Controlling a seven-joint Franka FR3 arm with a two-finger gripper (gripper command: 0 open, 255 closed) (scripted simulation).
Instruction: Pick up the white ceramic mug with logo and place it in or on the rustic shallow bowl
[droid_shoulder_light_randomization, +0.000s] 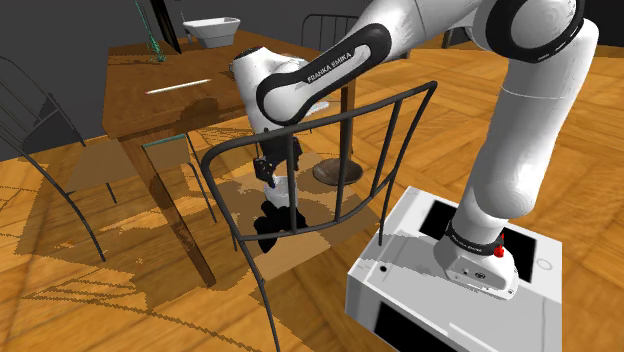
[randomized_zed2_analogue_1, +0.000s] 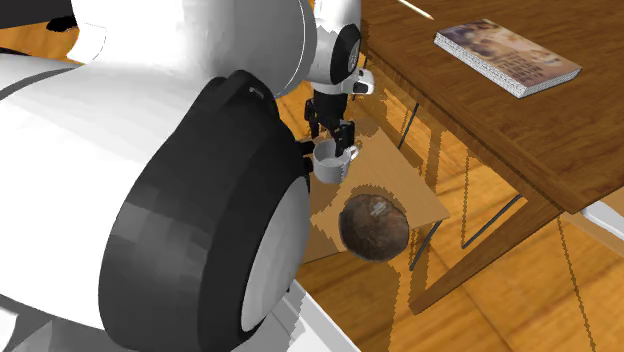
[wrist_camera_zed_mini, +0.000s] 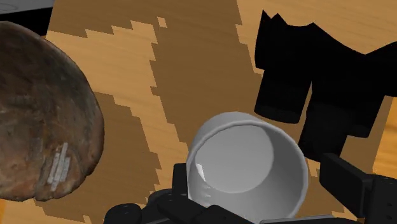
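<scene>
Second exterior view: arm (randomized_zed2_analogue_1: 335, 45) reaching down, pincer (randomized_zed2_analogue_1: 331, 138) open around mug (randomized_zed2_analogue_1: 333, 165).

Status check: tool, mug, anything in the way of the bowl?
Tool open around mug. Mug upright, beside bowl, not yet in it. Nothing seen between them.
</scene>
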